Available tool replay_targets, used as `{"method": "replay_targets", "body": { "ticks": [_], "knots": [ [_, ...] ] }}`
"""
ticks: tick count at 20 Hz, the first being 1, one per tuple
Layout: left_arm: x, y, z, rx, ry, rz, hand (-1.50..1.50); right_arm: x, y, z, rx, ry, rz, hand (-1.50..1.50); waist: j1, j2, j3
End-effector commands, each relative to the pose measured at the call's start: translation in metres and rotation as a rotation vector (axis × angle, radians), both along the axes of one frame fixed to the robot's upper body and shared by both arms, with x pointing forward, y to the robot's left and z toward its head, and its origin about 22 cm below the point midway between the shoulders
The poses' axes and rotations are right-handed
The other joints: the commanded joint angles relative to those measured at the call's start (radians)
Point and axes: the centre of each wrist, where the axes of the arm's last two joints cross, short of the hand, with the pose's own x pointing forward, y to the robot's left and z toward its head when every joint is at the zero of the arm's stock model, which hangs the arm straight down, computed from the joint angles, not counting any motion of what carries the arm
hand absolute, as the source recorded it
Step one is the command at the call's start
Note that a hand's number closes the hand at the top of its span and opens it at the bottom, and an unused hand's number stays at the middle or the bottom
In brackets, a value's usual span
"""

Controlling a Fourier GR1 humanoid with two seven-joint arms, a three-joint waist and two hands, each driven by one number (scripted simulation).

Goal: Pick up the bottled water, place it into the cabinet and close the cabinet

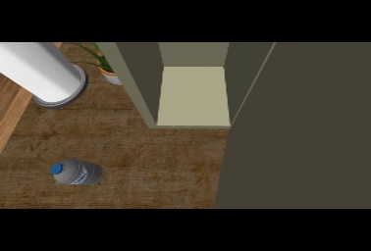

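Head view: neither of the 2 hands shows, so can't tell if open, closed or gripping, and no hand to place things against. Water bottle (76, 172) w/ blue cap (58, 169) stands on the wood counter (152, 157), lower left, nothing touching it. Cabinet (138, 83) is top centre, well apart from the bottle, open; its pale shelf (194, 95) is bare. Its 1 door (304, 122), a big dark panel, fills the right side, swung out over the counter. White cylinder w/ dark rim (45, 73) lies top left; can't tell what it is. Potted plant (109, 73) sits btw. cylinder and cabinet, just beside the cabinet wall
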Motion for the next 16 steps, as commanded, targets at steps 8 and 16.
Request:
{"method": "replay_targets", "body": {
  "ticks": [8, 16],
  "knots": [
    [-0.046, -0.020, 0.040, -0.010, -0.039, 0.011, -1.50, -0.028, 0.025, 0.022, 0.039, 0.009, 0.006, -1.50, 0.003, -0.004, -0.001],
    [-0.040, -0.011, 0.036, -0.011, 0.031, 0.002, -1.50, -0.031, 0.029, 0.020, -0.001, 0.024, 0.000, -1.50, 0.002, -0.005, -0.001]
  ]
}}
